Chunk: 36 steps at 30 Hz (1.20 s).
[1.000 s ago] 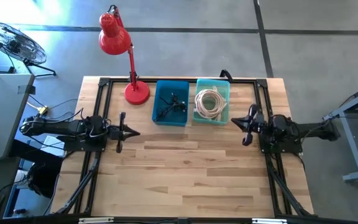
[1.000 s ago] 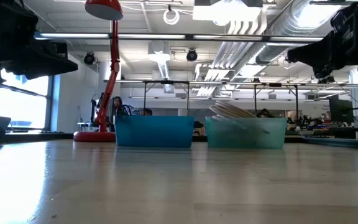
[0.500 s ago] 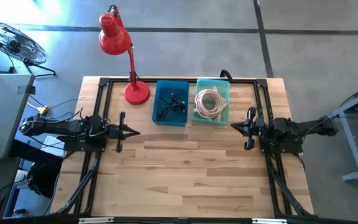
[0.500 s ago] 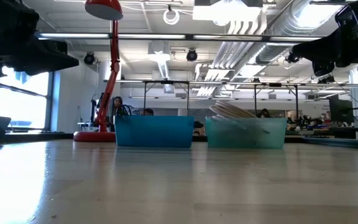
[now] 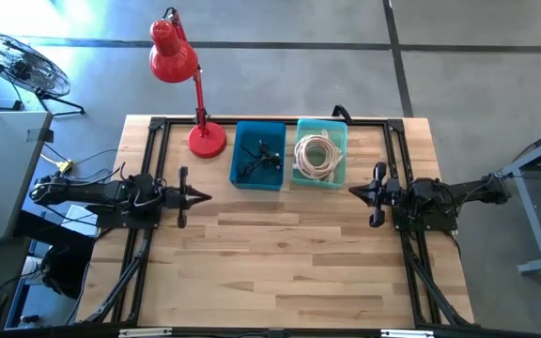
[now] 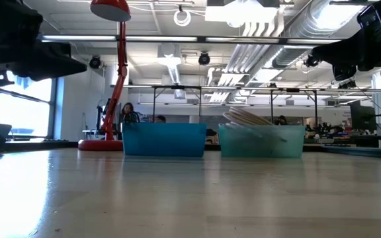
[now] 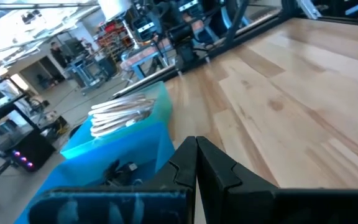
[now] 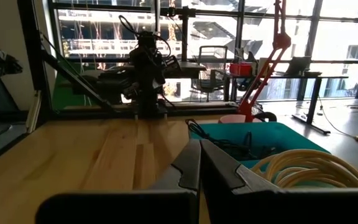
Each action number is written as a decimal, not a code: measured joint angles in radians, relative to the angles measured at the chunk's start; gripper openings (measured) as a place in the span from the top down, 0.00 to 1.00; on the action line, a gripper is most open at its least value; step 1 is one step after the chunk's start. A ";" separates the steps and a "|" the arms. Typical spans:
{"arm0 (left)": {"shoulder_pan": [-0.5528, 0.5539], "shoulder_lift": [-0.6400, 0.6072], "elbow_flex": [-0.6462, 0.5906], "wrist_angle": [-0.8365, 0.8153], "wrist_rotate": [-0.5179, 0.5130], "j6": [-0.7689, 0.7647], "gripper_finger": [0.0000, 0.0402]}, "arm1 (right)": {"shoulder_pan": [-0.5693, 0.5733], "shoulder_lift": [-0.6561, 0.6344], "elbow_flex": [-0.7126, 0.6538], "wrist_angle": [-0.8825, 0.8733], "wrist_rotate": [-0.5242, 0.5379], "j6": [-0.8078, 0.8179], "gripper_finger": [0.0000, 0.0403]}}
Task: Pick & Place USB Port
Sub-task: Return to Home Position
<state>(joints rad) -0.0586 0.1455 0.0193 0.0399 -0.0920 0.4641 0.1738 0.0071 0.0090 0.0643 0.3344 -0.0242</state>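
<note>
Beige coil point(image 5: 316, 156) lies in light green bin point(image 5: 339, 127), upper centre, high view; black cable point(image 5: 256, 161) in blue bin point(image 5: 242, 136) alongside. Right gripper point(image 5: 354, 192) mid-right, nearer coil; left gripper point(image 5: 202, 198) mid-left. Low view: bins side by side. Wrist views: both finger pairs pressed together, empty.

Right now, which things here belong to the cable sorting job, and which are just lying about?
Job: blue bin holding the black cable; light green bin holding the coiled light brown cable; left claw and right claw, both shut and empty.
Lying about: red lamp; floor fan.
</note>
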 joint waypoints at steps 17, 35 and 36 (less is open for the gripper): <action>0.000 0.000 0.000 -0.014 0.005 0.002 0.99 | -0.001 0.000 0.000 0.000 0.008 -0.017 1.00; 0.000 0.001 0.000 -0.032 -0.002 0.138 0.99 | -0.001 0.000 -0.001 0.009 -0.053 -0.022 1.00; 0.000 0.001 0.000 -0.032 -0.002 0.137 0.99 | -0.001 0.000 -0.001 0.009 -0.053 -0.026 1.00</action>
<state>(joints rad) -0.0586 0.1463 0.0193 0.0082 -0.0937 0.6009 0.1730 0.0071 0.0082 0.0738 0.2817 -0.0505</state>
